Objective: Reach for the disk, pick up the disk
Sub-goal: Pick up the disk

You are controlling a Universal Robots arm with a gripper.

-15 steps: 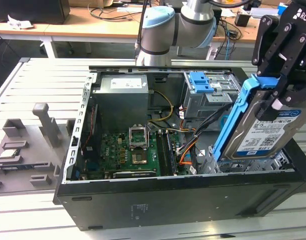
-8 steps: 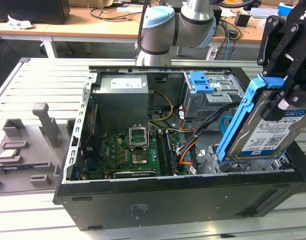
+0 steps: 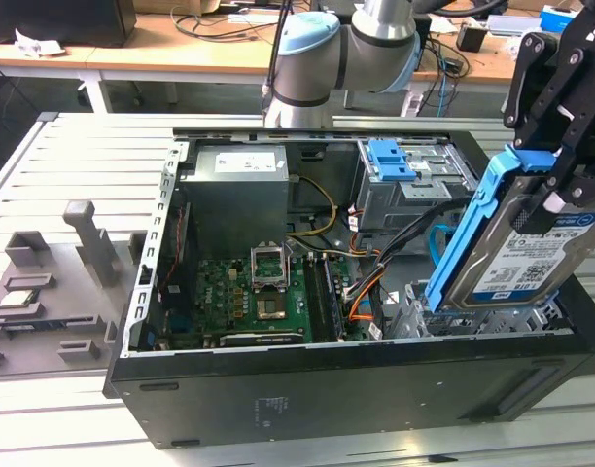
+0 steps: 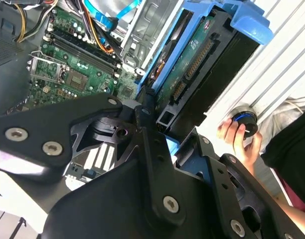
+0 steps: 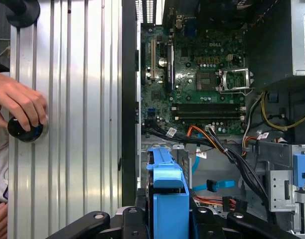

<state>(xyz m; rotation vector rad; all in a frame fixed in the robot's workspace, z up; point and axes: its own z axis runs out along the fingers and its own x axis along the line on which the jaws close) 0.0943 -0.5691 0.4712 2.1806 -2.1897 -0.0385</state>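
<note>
The disk (image 3: 531, 243), a silver hard drive with a white-and-blue label and a blue plastic frame, hangs tilted above the open computer case's end at the exterior view's right. My gripper (image 3: 548, 190) is shut on its upper part, with black fingers on both faces. The second wrist view looks along the disk (image 4: 192, 69) from its green circuit-board underside, with the gripper (image 4: 160, 127) clamped at its near end. The first wrist view has the blue frame edge of the disk (image 5: 168, 199) between the gripper (image 5: 168, 221) links.
The black computer case (image 3: 327, 370) lies open, with motherboard (image 3: 254, 292), grey power supply (image 3: 234, 190), cables and a drive cage carrying a bare blue bracket (image 3: 390, 161). A grey fixture (image 3: 45, 282) stands at the exterior view's left. A person's hand (image 5: 20, 104) rests on a black knob (image 5: 24, 130) beside the case.
</note>
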